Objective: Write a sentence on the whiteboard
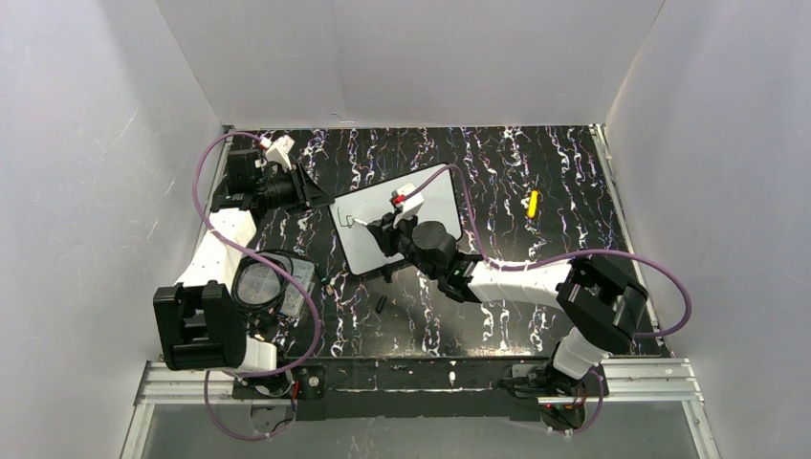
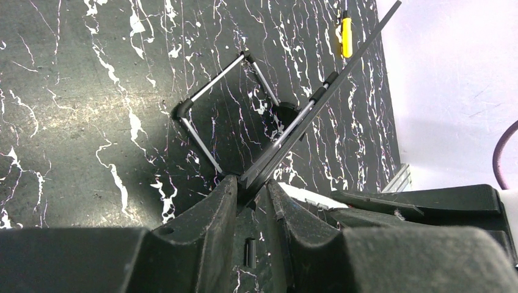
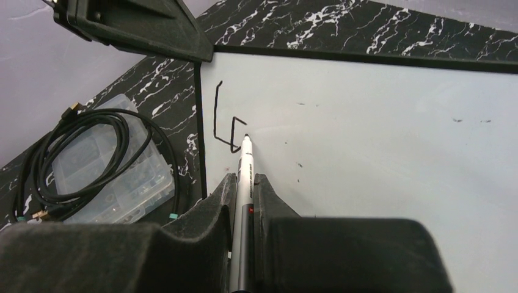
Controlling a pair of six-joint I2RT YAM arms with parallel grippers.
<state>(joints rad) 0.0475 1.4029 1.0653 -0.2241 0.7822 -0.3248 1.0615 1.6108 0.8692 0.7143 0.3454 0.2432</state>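
The whiteboard [image 1: 426,206] stands tilted at mid-table on a wire stand [image 2: 211,82]; it fills the right wrist view [image 3: 379,134] and shows edge-on in the left wrist view [image 2: 317,104]. My left gripper [image 1: 320,198] is shut on its upper left corner [image 2: 250,186]; it also shows in the right wrist view [image 3: 140,24]. My right gripper [image 1: 383,229] is shut on a silver marker [image 3: 244,177]. The marker tip touches the board beside short black strokes [image 3: 226,125] near the board's left edge.
A clear plastic box [image 1: 273,287] with a coiled black cable [image 3: 79,159] on it lies left of the board. A yellow object [image 1: 533,203] lies right of the board. A small black cap [image 1: 381,304] lies in front of the board. White walls enclose the table.
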